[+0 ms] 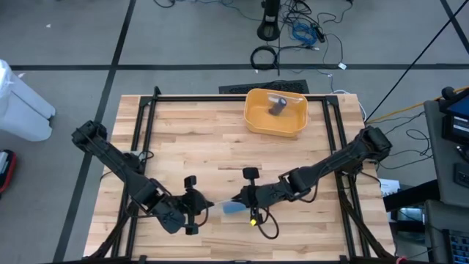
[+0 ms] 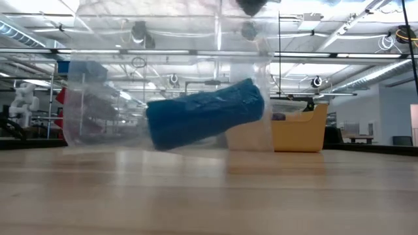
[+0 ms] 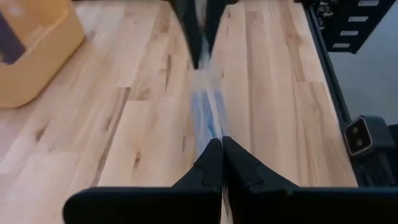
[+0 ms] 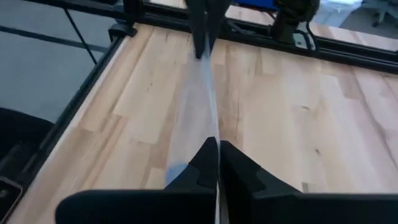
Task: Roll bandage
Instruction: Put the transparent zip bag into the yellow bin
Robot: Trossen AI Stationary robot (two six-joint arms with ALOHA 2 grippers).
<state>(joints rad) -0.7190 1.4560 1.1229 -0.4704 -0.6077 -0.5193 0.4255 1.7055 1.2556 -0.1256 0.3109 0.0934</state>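
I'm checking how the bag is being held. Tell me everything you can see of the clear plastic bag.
The clear plastic bag is thin, see-through film, held up above the wooden table between both hands and pulled taut. The left hand pinches one edge shut, the right hand the opposite edge. A blue bandage roll lies tilted inside, weighing down its bottom.

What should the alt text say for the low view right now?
A clear plastic bag holding a blue rolled bandage hangs just above the light wooden table, the roll tilted. A yellow plastic bin sits behind it.
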